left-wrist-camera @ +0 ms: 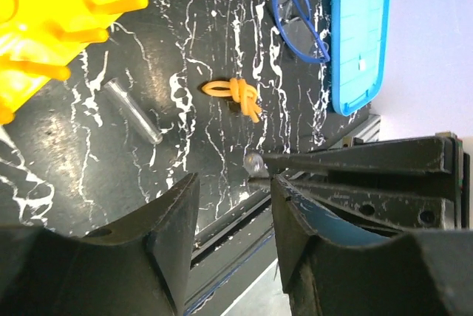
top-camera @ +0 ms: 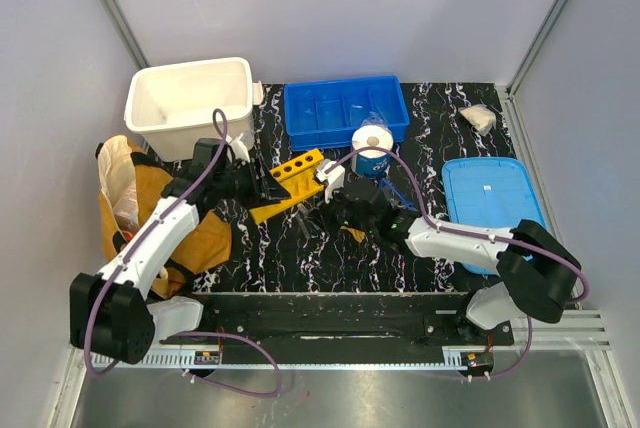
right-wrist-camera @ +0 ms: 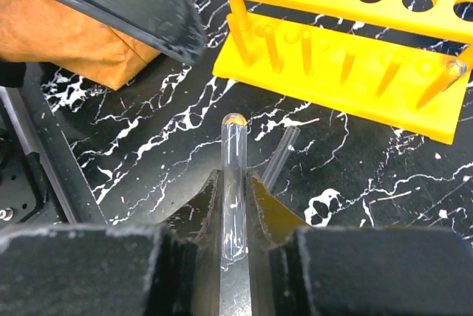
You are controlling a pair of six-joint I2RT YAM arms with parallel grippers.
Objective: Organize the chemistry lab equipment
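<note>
The yellow test-tube rack [right-wrist-camera: 347, 32] [top-camera: 300, 170] stands on the black marble table, and one clear tube [right-wrist-camera: 452, 71] leans at its right end. My right gripper [right-wrist-camera: 236, 183] [top-camera: 330, 210] is shut on a clear tube [right-wrist-camera: 235, 161] that points at the rack. A second tube [right-wrist-camera: 279, 155] [left-wrist-camera: 133, 113] lies flat on the table just beyond it. My left gripper [left-wrist-camera: 235, 213] [top-camera: 268, 188] is open beside the rack with nothing between its fingers. A small yellow piece [left-wrist-camera: 235, 94] and the blue-rimmed goggles [left-wrist-camera: 299, 17] lie further right.
A tan-yellow bag [top-camera: 150, 213] lies at the left. A white bin [top-camera: 190, 98] and a blue divided tray [top-camera: 345, 113] stand at the back, with a paper roll [top-camera: 372, 143] in front of the tray. A blue lid [top-camera: 490, 198] lies at the right.
</note>
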